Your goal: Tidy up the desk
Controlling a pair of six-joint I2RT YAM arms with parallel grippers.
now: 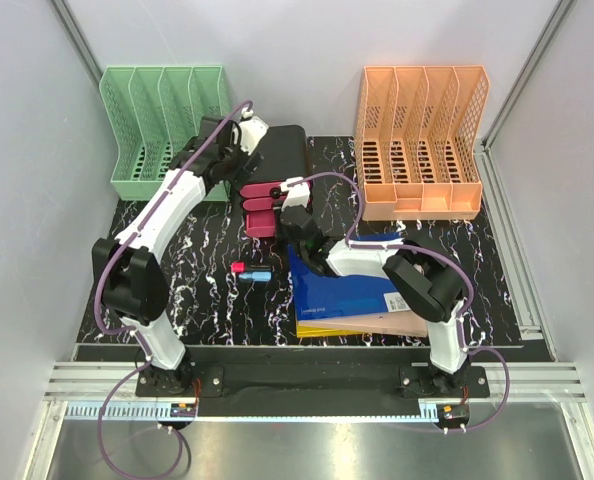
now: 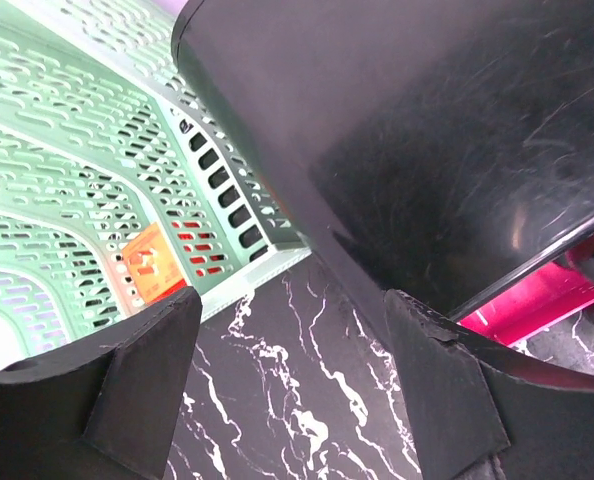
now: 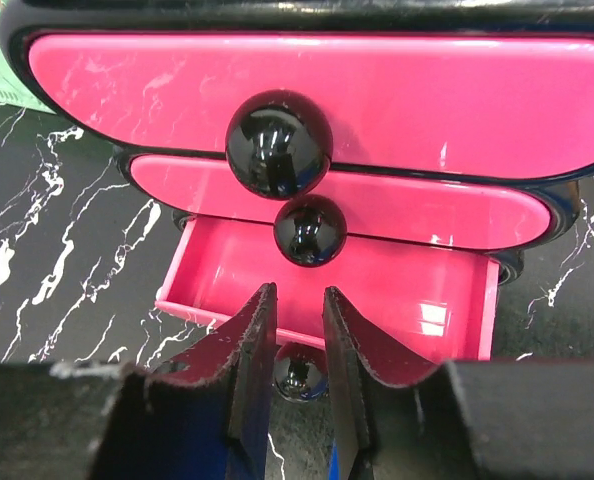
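Counter [image 1: 207, 250] tidy-up, bottom drawer [image 3: 377, 290] open: right claw [image 3: 299, 293] slightly open around its knob [image 3: 299, 374], gripping it; next, maybe fetch small things [image 1: 251, 271].

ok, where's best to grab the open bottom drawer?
Pinch the round black knob on the bottom drawer front, coming straight from the front: it protrudes while the panel is flat. The right gripper sits there, fingers flanking it.
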